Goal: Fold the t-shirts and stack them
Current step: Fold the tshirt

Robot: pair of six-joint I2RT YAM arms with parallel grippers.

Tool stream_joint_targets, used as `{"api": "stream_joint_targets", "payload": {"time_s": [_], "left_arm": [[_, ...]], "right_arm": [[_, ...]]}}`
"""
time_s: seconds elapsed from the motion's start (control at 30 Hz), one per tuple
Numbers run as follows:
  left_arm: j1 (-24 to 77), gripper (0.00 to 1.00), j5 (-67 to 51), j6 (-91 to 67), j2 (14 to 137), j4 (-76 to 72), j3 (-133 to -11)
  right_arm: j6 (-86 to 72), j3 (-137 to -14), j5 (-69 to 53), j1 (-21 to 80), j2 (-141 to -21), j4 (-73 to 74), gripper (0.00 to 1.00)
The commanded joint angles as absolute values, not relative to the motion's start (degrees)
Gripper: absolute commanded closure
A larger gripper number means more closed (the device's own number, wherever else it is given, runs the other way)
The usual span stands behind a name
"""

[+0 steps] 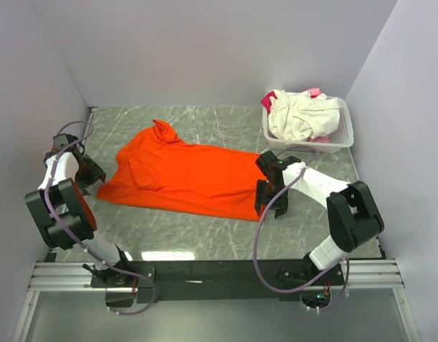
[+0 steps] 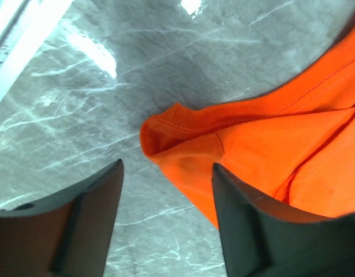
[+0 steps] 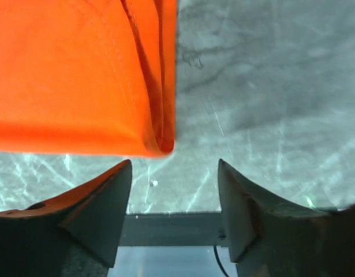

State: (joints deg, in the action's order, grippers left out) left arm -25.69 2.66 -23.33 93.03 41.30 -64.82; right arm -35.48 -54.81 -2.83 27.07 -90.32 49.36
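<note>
Spread flat on the marble table (image 1: 204, 239) between the two claws, the orange t-shirt (image 1: 179, 174). Mostly cut off in both wrist views.

Wide apart and empty, the left gripper (image 2: 165, 167) — a hemmed corner of the shirt lying just ahead of its fingertips. Likewise parted and holding nothing, the right gripper (image 3: 174, 164), with a folded hem corner just beyond its left finger.

Farther out past the right claw, a white slatted basket (image 1: 345, 135) heaped with a cream-white t-shirt (image 1: 297, 117) — and a pink one (image 1: 315, 92), largely buried.
</note>
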Motion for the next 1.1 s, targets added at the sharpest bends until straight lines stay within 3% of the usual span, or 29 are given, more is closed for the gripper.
{"api": "stream_joint_targets", "payload": {"time_s": [0.0,0.2,0.47,1.07], "left_arm": [[-25.84,0.31,3.96,-23.29,87.73,41.31,-66.27],[-19.00,0.29,2.03,-24.78,84.20,41.49,-68.29],[-7.21,0.35,-3.08,-29.88,87.10,40.25,-67.42],[-3.87,0.42,-6.50,-29.97,97.20,38.23,-65.22]], "right_arm": [[-34.02,-60.71,1.04,26.90,-86.75,54.84,0.31],[-30.85,-67.31,0.18,26.90,-86.83,53.01,0.30],[-30.23,-70.31,-5.62,26.98,-95.71,46.06,0.34],[-31.03,-70.66,-6.77,26.98,-98.97,43.24,0.35]]}}
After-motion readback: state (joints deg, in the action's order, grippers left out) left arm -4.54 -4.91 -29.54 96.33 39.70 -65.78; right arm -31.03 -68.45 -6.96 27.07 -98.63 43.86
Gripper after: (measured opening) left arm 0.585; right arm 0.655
